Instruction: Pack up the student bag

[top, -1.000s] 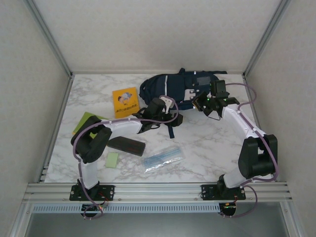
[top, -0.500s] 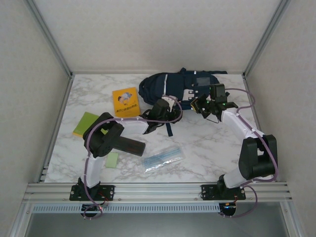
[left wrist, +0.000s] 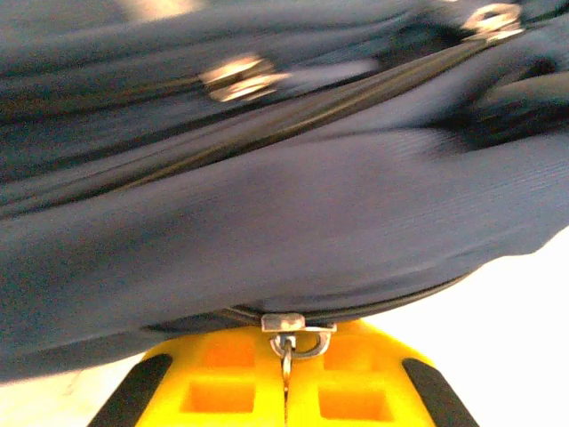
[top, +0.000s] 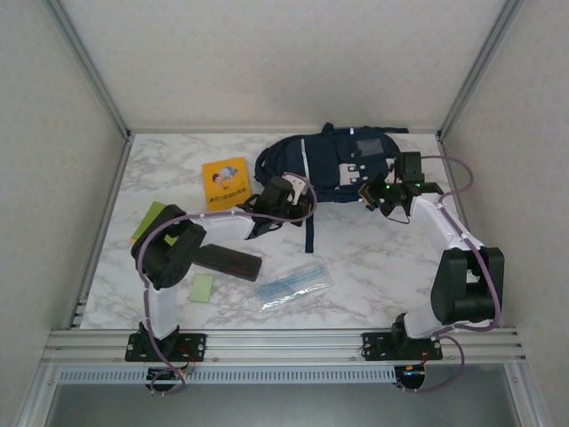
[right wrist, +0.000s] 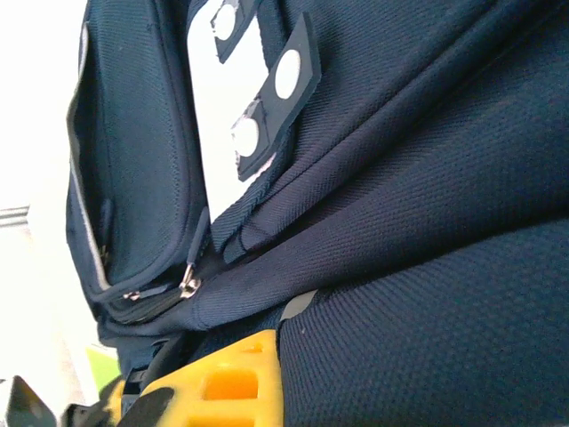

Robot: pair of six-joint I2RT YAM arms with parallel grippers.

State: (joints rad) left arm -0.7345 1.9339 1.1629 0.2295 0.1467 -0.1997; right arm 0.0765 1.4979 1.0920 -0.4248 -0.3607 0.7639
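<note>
Student bag (top: 333, 158) lies flat at the far side of the table (top: 373, 262), directly ahead of both grippers and spanning the gap between them. Left gripper (left wrist: 286, 358) has its yellow fingers (left wrist: 222, 391) pressed together on the metal zipper pull (left wrist: 286, 325) at the bag's near left edge, with navy fabric bulging just above them. Right gripper (top: 373, 191) sits against the bag's right end, jaws closed with a fold of the bag's fabric pinched over its one visible yellow finger (right wrist: 236, 378); white snap tabs (right wrist: 253, 89) show beyond it. Just left of the left gripper lies a yellow book (top: 225, 183). Behind it, toward the arm bases, are a green notebook (top: 149, 221), black case (top: 228, 261), small green pad (top: 202, 287) and clear pouch (top: 294, 285), all apart from the bag.
</note>
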